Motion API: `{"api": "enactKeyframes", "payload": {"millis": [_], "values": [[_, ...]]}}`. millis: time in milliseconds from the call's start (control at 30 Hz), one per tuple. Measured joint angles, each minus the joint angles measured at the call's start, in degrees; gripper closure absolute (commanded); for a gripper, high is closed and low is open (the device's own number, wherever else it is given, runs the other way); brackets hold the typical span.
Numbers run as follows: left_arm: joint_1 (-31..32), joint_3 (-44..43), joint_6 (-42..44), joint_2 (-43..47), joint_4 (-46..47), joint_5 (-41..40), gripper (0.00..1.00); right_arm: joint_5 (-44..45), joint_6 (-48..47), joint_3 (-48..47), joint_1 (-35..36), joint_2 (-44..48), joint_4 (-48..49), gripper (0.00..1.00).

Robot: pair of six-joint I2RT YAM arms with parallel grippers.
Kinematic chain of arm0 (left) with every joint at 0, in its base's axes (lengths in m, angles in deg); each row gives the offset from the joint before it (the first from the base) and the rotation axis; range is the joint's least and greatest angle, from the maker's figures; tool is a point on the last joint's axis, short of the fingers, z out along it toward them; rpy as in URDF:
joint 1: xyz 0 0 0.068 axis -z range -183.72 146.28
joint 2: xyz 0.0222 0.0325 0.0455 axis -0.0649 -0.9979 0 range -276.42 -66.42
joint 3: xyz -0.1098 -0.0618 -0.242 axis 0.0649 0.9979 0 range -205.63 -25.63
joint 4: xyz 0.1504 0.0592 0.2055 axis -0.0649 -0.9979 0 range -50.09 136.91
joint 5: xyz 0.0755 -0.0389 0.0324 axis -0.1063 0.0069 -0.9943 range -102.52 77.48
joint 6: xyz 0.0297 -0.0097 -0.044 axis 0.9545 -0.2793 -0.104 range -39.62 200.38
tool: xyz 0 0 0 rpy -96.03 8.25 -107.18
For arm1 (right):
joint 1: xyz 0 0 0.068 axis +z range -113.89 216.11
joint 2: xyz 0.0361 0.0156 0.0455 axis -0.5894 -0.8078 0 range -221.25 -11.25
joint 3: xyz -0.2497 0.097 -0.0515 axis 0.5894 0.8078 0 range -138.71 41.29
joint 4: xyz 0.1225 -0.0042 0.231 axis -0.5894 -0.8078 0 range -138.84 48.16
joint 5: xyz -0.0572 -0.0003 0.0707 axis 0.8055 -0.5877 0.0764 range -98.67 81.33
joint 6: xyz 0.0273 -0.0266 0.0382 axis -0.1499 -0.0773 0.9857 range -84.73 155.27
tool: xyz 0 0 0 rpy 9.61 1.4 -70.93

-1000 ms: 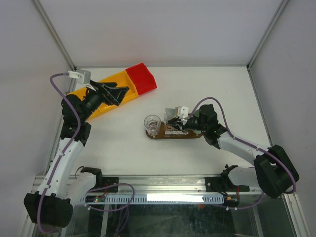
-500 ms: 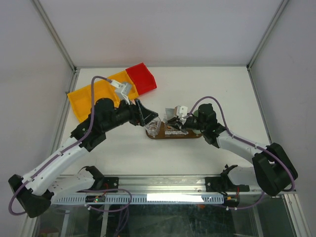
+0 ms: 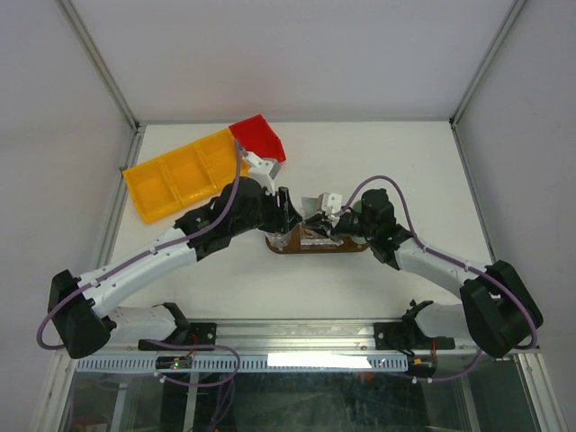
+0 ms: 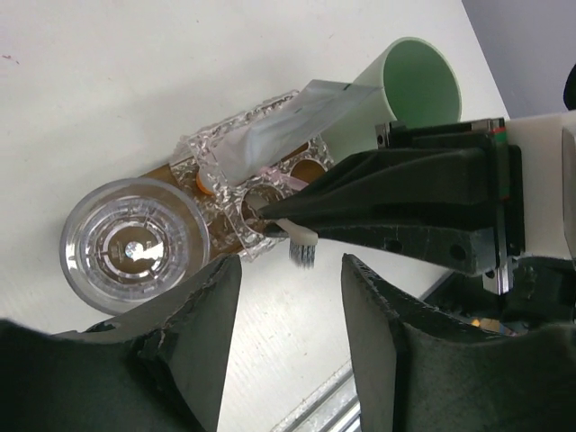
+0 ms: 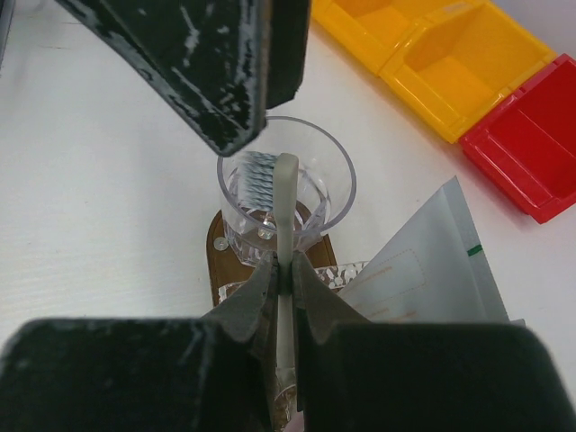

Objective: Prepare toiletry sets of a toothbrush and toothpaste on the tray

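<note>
The dark brown tray (image 3: 349, 247) lies mid-table. A clear glass (image 5: 315, 193) stands on its left end, beside a clear knobbly holder (image 4: 236, 171). My right gripper (image 5: 283, 273) is shut on a pale toothbrush (image 5: 286, 202), whose bristle head (image 4: 302, 248) reaches over the glass rim. A pale grey-blue toothpaste tube (image 4: 288, 121) leans over the holder; it also shows in the right wrist view (image 5: 432, 261). My left gripper (image 4: 290, 301) is half open and empty, just above the toothbrush head and glass (image 4: 135, 243). In the top view the left gripper (image 3: 286, 210) and the right gripper (image 3: 315, 227) nearly meet.
A mint-green cup (image 4: 416, 85) stands upright on the tray's right end. A yellow bin (image 3: 180, 175) with a red bin (image 3: 259, 139) at its end sits at the back left. My left finger (image 5: 216, 72) hangs close over the glass.
My left arm has swung from the yellow bin rightward to the tray's left end, its gripper now half closed and closing. My right gripper has stayed over the tray holding the toothbrush.
</note>
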Motion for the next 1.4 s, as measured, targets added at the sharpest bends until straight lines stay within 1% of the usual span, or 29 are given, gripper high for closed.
{"api": "enactKeyframes", "payload": {"millis": [100, 333, 433, 567, 833, 1033, 1100, 1133, 1200, 1233, 1300, 1333, 1400], "values": [[0.0, -1.7, 0.4, -2.1, 0.1, -0.8, 0.58, 0.0, 0.0, 0.0, 0.0, 0.0, 0.0, 0.92], [0.1, -4.1, 1.4, -5.8, 0.0, -1.1, 0.59, 0.0, 0.0, 0.0, 0.0, 0.1, -0.1, 0.92], [0.7, -4.1, 1.4, -6.5, 0.0, -1.0, 0.64, 0.0, 0.0, 0.0, 0.0, 0.1, -0.1, 0.92], [1.1, -4.1, 1.5, -6.9, -0.1, -1.1, 0.67, 0.0, 0.0, 0.0, 0.0, 0.1, -0.1, 0.92], [2.6, -4.3, 1.8, -7.5, -0.6, -2.4, 0.86, 0.0, 0.0, 0.0, 0.0, 0.1, -0.2, 0.92], [3.4, -4.9, 3.0, -7.5, -1.4, -4.0, 0.96, 0.0, 0.0, 0.0, 0.0, 1.0, -1.2, 0.92], [3.8, -5.2, 3.0, -7.5, -1.7, -4.3, 0.97, 0.1, 0.0, 0.0, 0.0, 1.9, -2.1, 0.46], [3.9, -5.4, 3.1, -7.5, -1.7, -4.6, 0.97, 0.1, 0.1, 0.0, 0.0, 2.5, -2.8, 0.40], [4.3, -5.6, 3.2, -7.5, -2.1, -5.2, 0.98, 0.1, 0.0, -0.4, 0.0, 4.1, -4.4, 0.35], [4.4, -5.7, 3.2, -7.6, -2.6, -5.5, 0.98, 0.2, 0.0, -0.9, 0.0, 4.9, -5.4, 0.31], [4.9, -6.0, 3.2, -7.7, -3.5, -6.1, 0.99, 0.7, 0.4, -3.0, 0.0, 6.5, -8.5, 0.27], [5.2, -6.4, 3.3, -7.8, -4.0, -6.8, 0.99, 0.9, 0.8, -4.3, 0.0, 7.2, -9.8, 0.19], [5.7, -7.0, 3.5, -8.2, -4.5, -7.5, 1.00, 2.1, 1.6, -6.3, 0.0, 8.9, -12.2, 0.16]]}}
